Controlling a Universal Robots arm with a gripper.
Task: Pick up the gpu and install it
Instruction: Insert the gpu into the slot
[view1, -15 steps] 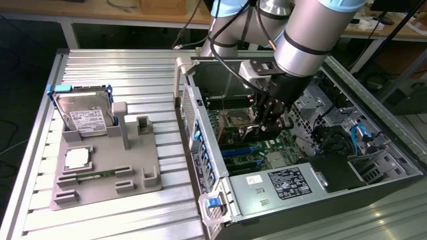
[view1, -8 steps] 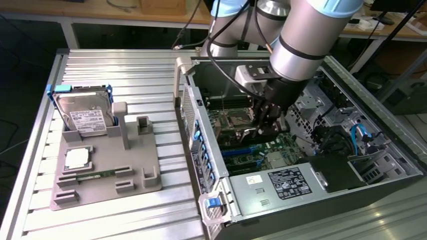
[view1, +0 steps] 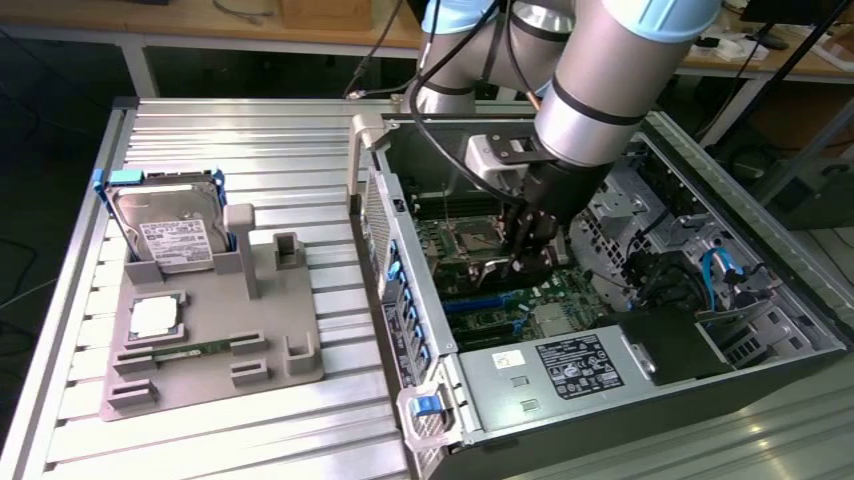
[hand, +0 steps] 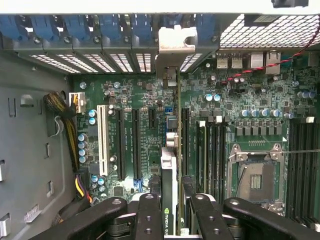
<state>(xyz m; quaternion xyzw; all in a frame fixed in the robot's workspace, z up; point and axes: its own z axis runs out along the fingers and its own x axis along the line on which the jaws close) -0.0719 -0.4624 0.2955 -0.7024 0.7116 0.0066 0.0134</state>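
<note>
In the wrist view the gpu (hand: 170, 160) stands edge-on, a thin card with a green label strip near my fingers. Its silver end bracket (hand: 175, 47) reaches the row of rear slot covers. My gripper (hand: 171, 202) is shut on the card, one black finger (hand: 148, 212) on each side. The card hangs directly over the motherboard (hand: 125, 100), in line with a long black expansion slot; I cannot tell whether it touches the slot. In the exterior view my gripper (view1: 525, 255) is down inside the open computer case (view1: 400, 230), just above the motherboard (view1: 481, 310).
A white slot (hand: 103, 135) and black slots (hand: 121, 145) lie beside the card, the CPU socket (hand: 257, 175) on its other side. At the exterior view's left, a grey fixture (view1: 214, 340) holds a hard drive (view1: 167, 235) and a memory stick (view1: 187, 350). A power supply (view1: 581, 365) fills the case's near end.
</note>
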